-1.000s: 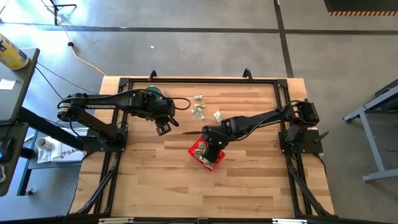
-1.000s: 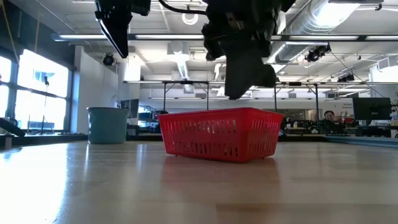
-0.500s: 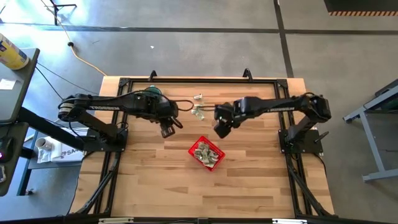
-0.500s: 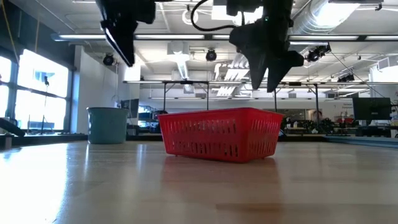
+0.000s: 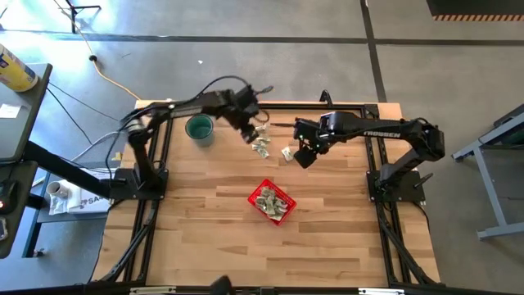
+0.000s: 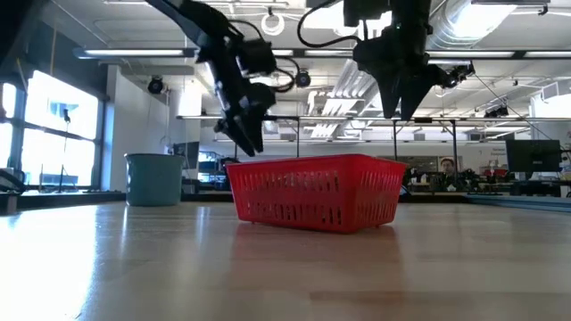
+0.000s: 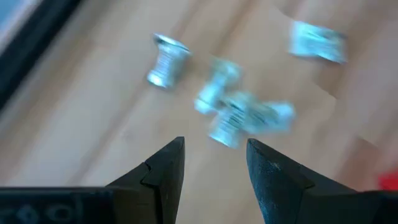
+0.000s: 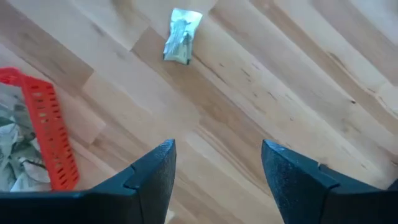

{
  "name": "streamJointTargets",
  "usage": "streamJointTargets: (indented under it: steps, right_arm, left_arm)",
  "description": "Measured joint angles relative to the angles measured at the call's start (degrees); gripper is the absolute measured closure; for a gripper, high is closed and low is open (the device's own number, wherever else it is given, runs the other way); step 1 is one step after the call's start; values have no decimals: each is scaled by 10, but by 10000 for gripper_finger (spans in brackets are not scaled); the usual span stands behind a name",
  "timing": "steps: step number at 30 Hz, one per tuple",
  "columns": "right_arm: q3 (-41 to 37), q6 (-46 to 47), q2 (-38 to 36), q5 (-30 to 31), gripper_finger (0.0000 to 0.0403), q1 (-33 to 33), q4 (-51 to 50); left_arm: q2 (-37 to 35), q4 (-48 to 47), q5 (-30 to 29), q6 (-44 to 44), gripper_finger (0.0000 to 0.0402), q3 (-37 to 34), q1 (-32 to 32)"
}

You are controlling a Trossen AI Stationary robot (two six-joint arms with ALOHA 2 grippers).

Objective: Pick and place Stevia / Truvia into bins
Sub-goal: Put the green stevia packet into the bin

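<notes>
**Two Open Grippers Lined Up on Loose Sachets**

While the red basket already holds several sachets, a few are left on the table behind it. The left gripper, part open and empty, is best centred over the sachet cluster before closing. The right gripper, wide and empty, is aimed at a single sachet.

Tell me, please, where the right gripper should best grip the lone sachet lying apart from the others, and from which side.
Come straight down from above. The lone sachet lies flat on the table, slightly crumpled, with bare wood all around. The right gripper, open and empty, should probably pinch across its narrow middle, where the paper is bunched.
</notes>
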Motion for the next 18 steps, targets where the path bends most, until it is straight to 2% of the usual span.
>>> streamJointTargets:
  steps: [4,10,13,18]
  right_arm:
    - [0,-10,-1,2,174,-14,1]
    - [0,-25,-1,3,178,-29,2]
    - [0,-25,-1,-1,178,-34,1]
    - [0,-25,-1,-4,178,-34,2]
  left_arm:
    - [81,-43,-6,10,195,82,26]
    - [188,-95,-39,38,195,186,22]
    - [218,-113,-39,43,195,223,20]
    - [237,-97,-53,72,195,243,19]
